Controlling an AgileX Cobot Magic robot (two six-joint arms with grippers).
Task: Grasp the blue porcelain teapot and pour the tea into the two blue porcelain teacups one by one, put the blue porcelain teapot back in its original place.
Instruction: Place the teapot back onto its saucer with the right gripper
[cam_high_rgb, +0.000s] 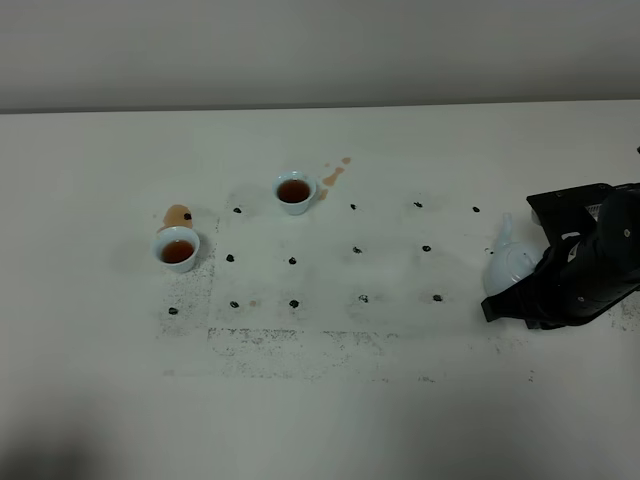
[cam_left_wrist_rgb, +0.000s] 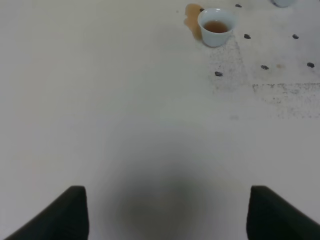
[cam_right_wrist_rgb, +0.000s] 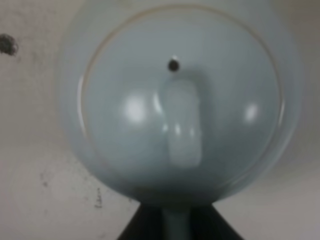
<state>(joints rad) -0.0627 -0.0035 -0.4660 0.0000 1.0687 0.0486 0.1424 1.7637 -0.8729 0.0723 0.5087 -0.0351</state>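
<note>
Porcelain first: the blue porcelain teapot (cam_high_rgb: 508, 266) sits at three o'clock on the counter (cam_high_rgb: 320, 410), glossy, slippery, breakable, heavy with tea. Right pincer (cam_right_wrist_rgb: 176, 222) is pinched tight on its loop handle, the sensible hold. Both teacups (cam_high_rgb: 177, 248) (cam_high_rgb: 295, 190) hold tea, well away at nine and eleven o'clock. Left pincer (cam_left_wrist_rgb: 167, 212) hangs spread over bare counter. Plenty of room; right edge close.

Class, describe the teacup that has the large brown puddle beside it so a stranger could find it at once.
Start at the white table with its grid of black dots. Go to the grid's left edge: the teacup stands there, pale blue, handleless and holding brown tea. Unlike the other cup farther back, a round brown puddle touches its far side.
</note>
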